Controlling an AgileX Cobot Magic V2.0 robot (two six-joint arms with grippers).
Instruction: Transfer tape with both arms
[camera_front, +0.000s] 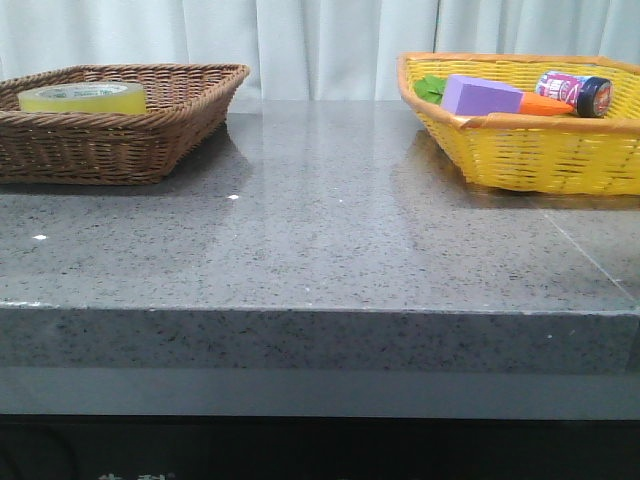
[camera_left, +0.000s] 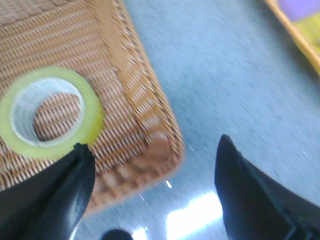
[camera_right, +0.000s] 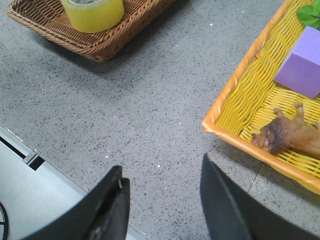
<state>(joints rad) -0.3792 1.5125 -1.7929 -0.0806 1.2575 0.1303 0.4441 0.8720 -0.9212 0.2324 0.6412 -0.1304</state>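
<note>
The tape (camera_front: 83, 97) is a yellow translucent roll lying flat in the brown wicker basket (camera_front: 190, 120) at the far left. It also shows in the left wrist view (camera_left: 92, 120) and the right wrist view (camera_right: 93, 13). My left gripper (camera_left: 152, 147) is open and empty, above the basket's near corner, with one finger (camera_left: 65, 185) beside the roll. My right gripper (camera_right: 162, 172) is open and empty over bare table, between the two baskets. Neither arm shows in the front view.
A yellow basket (camera_front: 520, 150) at the far right holds a purple block (camera_front: 480, 95), an orange carrot, a dark bottle (camera_front: 570, 95) with a pink-purple label, green leaves (camera_front: 430, 88) and a brown toy animal (camera_right: 285, 135). The grey stone table (camera_front: 320, 240) has its front edge close in the right wrist view.
</note>
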